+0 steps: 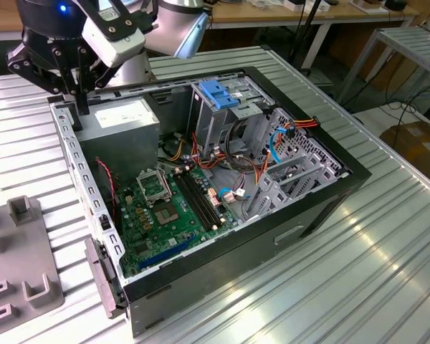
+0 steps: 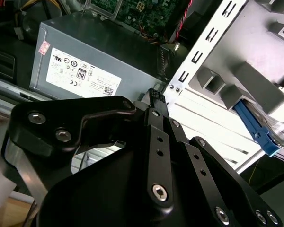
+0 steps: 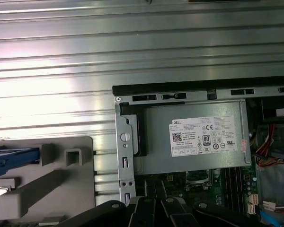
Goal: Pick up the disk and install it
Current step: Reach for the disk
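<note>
Ribbed bench [image 1: 365, 287] carries an open case [image 1: 308, 215], the gripper [image 1: 80, 107] hangs shut and empty over its corner by the supply [image 1: 118, 122], and the disk [image 3: 10, 160] sits in the rack [image 3: 61, 189] beside the case (pickup and install both remain).

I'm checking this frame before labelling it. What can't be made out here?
Disk: in the first wrist view it is cut off by the picture edge. Just its blue bracket and a sliver of metal show on the fixture.
Drive cage: in the exterior view the blue latch covers its inside, so a free bay can't be confirmed.
Gripper: in the exterior view it overlaps the case rim, so contact can't be judged.
</note>
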`<state>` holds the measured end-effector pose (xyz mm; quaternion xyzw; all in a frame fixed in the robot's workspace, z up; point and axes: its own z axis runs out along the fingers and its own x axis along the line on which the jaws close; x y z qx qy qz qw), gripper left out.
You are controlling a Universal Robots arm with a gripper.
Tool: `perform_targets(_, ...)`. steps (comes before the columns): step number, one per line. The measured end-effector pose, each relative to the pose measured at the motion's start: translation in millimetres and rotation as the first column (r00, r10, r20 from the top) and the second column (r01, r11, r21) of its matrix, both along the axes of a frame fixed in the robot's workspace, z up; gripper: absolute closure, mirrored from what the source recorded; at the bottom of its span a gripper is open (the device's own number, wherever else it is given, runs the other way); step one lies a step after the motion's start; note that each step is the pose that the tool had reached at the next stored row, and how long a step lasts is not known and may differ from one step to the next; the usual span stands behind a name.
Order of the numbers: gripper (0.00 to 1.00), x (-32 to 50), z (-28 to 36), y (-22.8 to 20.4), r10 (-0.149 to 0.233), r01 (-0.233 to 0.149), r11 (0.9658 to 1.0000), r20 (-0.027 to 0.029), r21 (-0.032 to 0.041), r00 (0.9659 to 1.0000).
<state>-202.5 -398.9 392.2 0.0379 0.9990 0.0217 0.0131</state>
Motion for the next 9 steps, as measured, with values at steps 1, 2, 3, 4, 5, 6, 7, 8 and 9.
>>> perform_targets(1, 0.90, -0.9, 0.0, 0.0, 0.000, 0.000, 1.0000, -0.0001, 0.0000, 1.0000)
perform_targets(2, 0.90, -1.8, 0.0, 0.0, 0.000, 0.000, 1.0000, 0.0000, 0.0000, 1.0000)
perform_targets(3, 0.90, -2.7, 0.0, 0.0, 0.000, 0.000, 1.0000, 0.0000, 0.0000, 1.0000)
perform_targets(4, 0.90, -3.9, -0.1, 0.0, 0.000, 0.000, 1.0000, 0.0000, 0.0000, 1.0000)
perform_targets(5, 0.90, -4.8, -0.1, 0.0, 0.000, 0.000, 1.0000, 0.0000, 0.0000, 1.0000)
perform_targets(6, 0.90, -5.8, -0.1, 0.0, 0.000, 0.000, 1.0000, 0.0000, 0.0000, 1.0000)
perform_targets(7, 0.90, -6.9, -0.2, 0.0, 0.000, 0.000, 1.0000, 0.0000, 0.0000, 1.0000)
perform_targets(8, 0.90, -7.8, -0.2, 0.0, 0.000, 0.000, 1.0000, 0.0000, 0.0000, 1.0000)
perform_targets(9, 0.90, -9.3, -0.2, 0.0, 0.000, 0.000, 1.0000, -0.0001, 0.0000, 1.0000)
